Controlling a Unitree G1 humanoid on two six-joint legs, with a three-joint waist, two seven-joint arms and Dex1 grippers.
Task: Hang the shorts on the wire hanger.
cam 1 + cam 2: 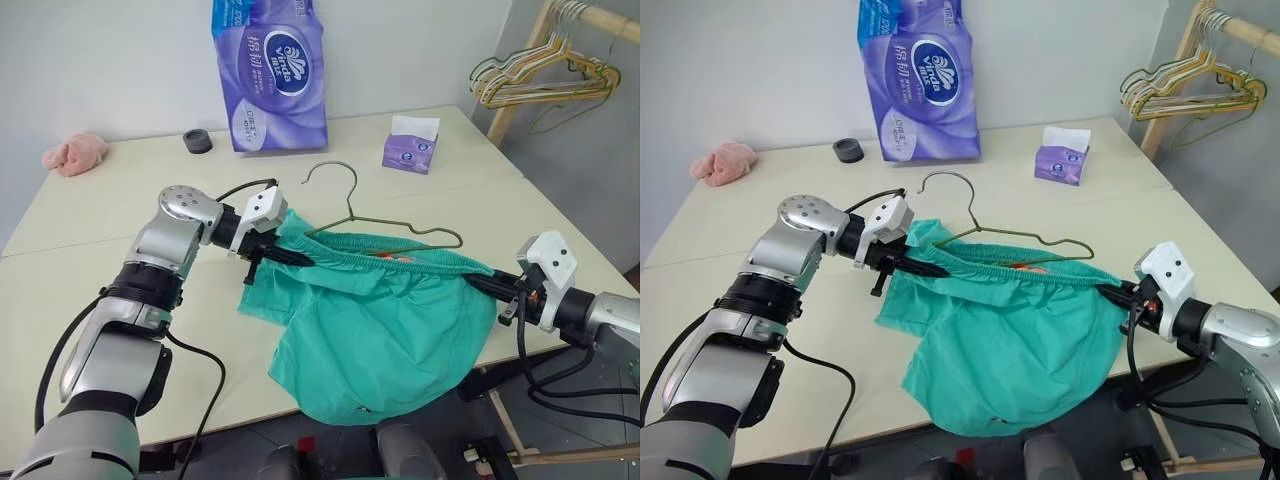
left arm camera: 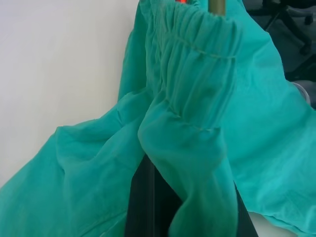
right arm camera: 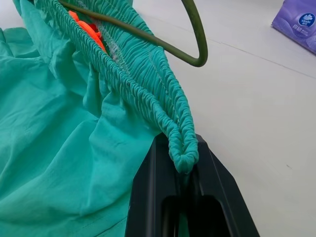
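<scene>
Both arms are holding the shorts (image 1: 385,330) up by the waistband, stretched out in the air over the near edge of the table (image 1: 120,215). The left gripper (image 1: 292,257) is pinching one end of the gathered elastic, its black fingers clamped tight on the fabric. The right gripper (image 1: 492,283) is doing the same at the other end, and in the right wrist view the waistband's folded end is sitting squeezed between the two black fingers (image 3: 148,197).

The legs of the shorts are drooping down past the table edge. The wire hanger (image 1: 352,205) is partly inside the waistband, with its hook pointing toward the purple tissue pack (image 1: 270,70) and its lower wire touching or tucked at the elastic; an orange label (image 3: 89,29) is showing inside the band. Beyond the hanger, a small tissue box (image 1: 411,145) is standing on the table.
</scene>
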